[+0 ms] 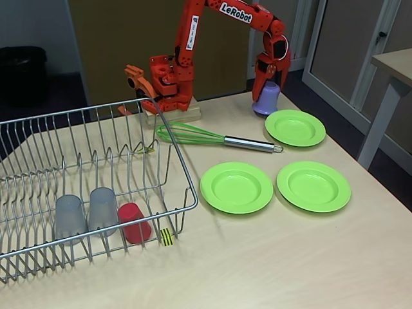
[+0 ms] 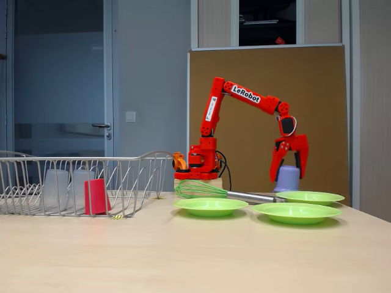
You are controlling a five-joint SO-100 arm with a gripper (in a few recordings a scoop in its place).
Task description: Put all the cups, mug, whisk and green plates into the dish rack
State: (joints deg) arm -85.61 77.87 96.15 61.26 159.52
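Our gripper (image 1: 267, 87) has its jaws around the mug (image 1: 266, 98) at two o'clock; a shallow hold may tip it onto the plate (image 1: 295, 127).

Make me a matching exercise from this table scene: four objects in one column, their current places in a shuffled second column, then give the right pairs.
Things:
1. red cup
2. purple mug
3. whisk
4. yellow-and-black tag

Places:
A. lying on the table between the dish rack and the green plates
B. on the table by the rack's front edge
C. inside the rack, beside two grey cups
D. between the fingers of the hand, at the far side of the table

Pairs: 1-C, 2-D, 3-A, 4-B
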